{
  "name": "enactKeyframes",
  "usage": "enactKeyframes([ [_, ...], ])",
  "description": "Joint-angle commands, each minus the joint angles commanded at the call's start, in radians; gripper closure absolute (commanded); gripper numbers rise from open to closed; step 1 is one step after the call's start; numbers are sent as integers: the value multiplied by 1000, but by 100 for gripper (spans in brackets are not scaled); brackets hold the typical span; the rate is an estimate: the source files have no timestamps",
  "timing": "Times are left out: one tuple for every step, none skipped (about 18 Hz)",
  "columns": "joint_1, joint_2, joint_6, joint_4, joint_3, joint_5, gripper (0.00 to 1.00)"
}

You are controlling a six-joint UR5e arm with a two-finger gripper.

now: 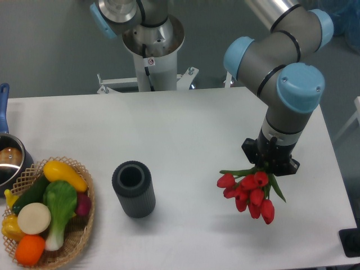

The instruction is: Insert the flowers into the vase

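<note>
A bunch of red tulip buds with green stems and leaves [250, 194] hangs from the black two-finger gripper [269, 164] of a grey-and-blue robot arm above the right side of a white table [185, 124], the gripper's fingers apparently closed on the stems, though the fingertips themselves are hidden behind the leaves. The buds point down and toward the camera, clear of the tabletop as far as can be judged. The dark grey, ribbed cylindrical vase [134, 189] stands upright well to the left, its round mouth open and empty. Further left sit a woven wicker basket [84, 236] of colourful toy vegetables and a steel pot with a blue handle [8, 160]. The bunch looks light and springy, its leaves liable to catch on the rim; the stems are the sound place to hold it, and they must go in first.
</note>
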Motion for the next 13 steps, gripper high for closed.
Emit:
enactKeyframes([
  [0,0,0,0,0,0,92],
  [0,0,0,0,2,0,92],
  [0,3,2,0,2,0,92],
  [2,5,2,2,2,0,92],
  [2,5,0,3,5,-3,92],
  [2,9,0,6,5,-6,92],
  [2,17,0,8,6,-9,92],
  [2,21,0,11,6,-12,93],
  [2,23,-2,15,6,-18,94],
  [-2,25,-2,20,6,-28,94],
  [-3,31,-2,20,-1,-32,94],
  [-5,43,-3,20,-6,-46,93],
  [-5,55,-5,20,-8,-70,94],
])
